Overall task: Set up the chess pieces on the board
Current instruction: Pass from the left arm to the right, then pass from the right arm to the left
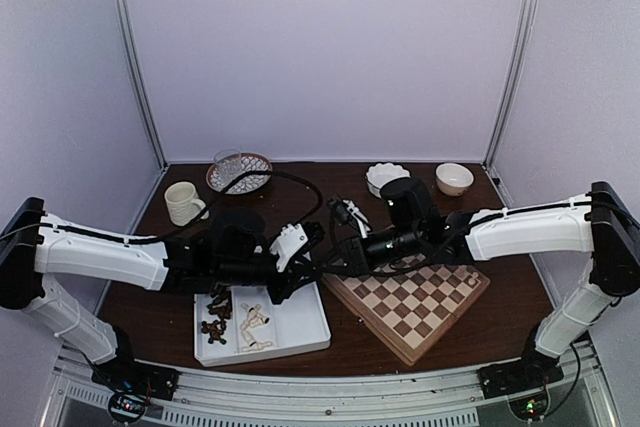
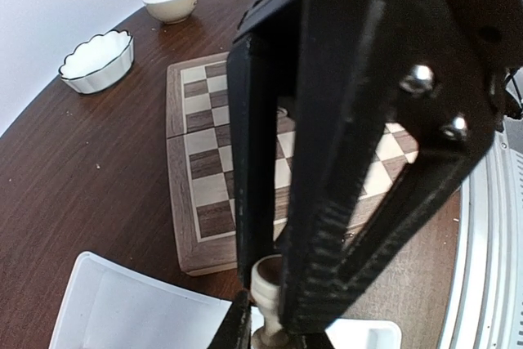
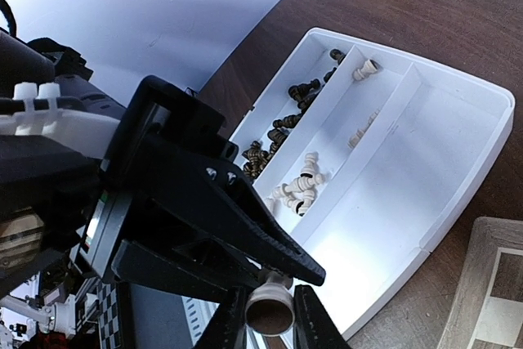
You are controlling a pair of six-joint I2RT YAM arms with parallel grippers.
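Note:
A cream chess piece [image 2: 273, 288] hangs in the air between the white tray [image 1: 300, 325] and the board [image 1: 420, 297]. My left gripper [image 1: 315, 273] is shut on its stem. My right gripper [image 1: 338, 247] meets it from the other side. In the right wrist view the right gripper [image 3: 271, 326] has its two fingers pressed against the piece's round base [image 3: 270, 313]. More cream pieces [image 3: 298, 190] and dark pieces [image 3: 278, 132] lie in separate compartments of the tray [image 3: 409, 169]. At least one light piece shows on the visible part of the board [image 2: 204, 161].
A cream mug [image 1: 183, 202] and a patterned plate with a glass [image 1: 238, 172] stand at the back left. A scalloped white bowl [image 1: 386, 177] and a round white bowl [image 1: 454, 178] stand behind the board. Cables loop over the left arm.

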